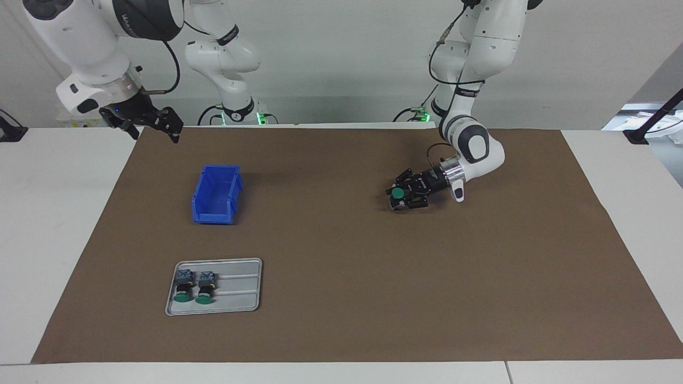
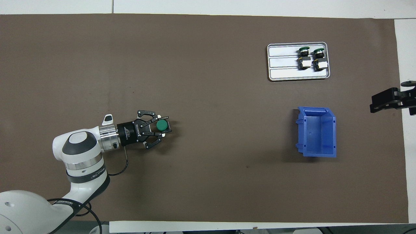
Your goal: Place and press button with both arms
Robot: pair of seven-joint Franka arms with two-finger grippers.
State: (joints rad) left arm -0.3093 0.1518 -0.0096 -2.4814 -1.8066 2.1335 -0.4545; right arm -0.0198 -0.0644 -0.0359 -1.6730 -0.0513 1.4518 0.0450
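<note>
We see the button (image 1: 397, 193) upright on the mat (image 1: 341, 298), cap skyward, between the left gripper's (image 1: 397, 198) part-spread fingers; right gripper (image 1: 155, 125) spread.

- I see a white table (image 1: 64, 224) with a brown mat (image 1: 341, 298) covering most of it.
- At twelve o'clock, a plain pale wall (image 1: 341, 48) stands evenly lit.
- At two o'clock, a black stand (image 1: 653, 120) leans.

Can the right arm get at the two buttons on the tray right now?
Probably yes: the right gripper hangs open above the table edge, and nothing covers the two buttons on the tray; the blue bin sits aside.
</note>
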